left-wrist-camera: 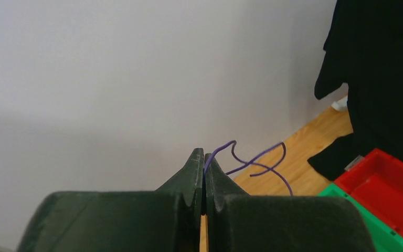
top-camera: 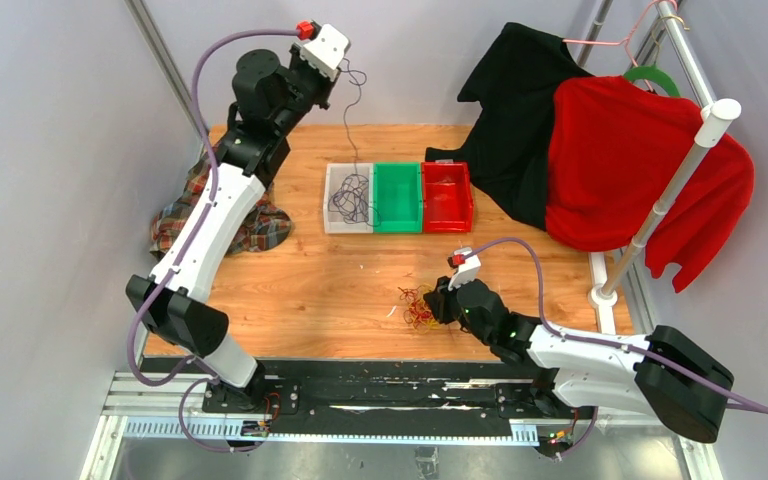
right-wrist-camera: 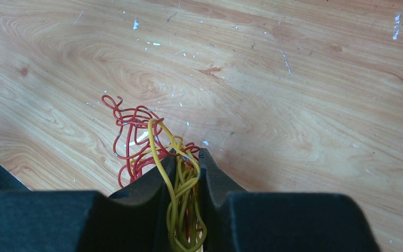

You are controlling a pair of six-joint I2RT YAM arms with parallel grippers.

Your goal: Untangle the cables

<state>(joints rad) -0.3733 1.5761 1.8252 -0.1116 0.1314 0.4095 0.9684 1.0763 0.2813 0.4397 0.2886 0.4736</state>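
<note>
Cable [left-wrist-camera: 252,163], thin and purple, hangs from the left gripper [left-wrist-camera: 203,157], which is pinched together on it high at the back, and trails down into the clear bin [top-camera: 348,227]. Near the front edge of the desk [top-camera: 310,290] the right gripper [right-wrist-camera: 186,155] is clamped on a yellow-and-red tangle [right-wrist-camera: 136,122].

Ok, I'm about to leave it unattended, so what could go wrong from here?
The shut left gripper pinches the thin purple wire only at its jaw ends; it could slip free, or its coil may snag in the clear plastic bin. The right gripper clamps thin yellow wires tangled with thin red wires, so pulling might tighten the knot.
</note>
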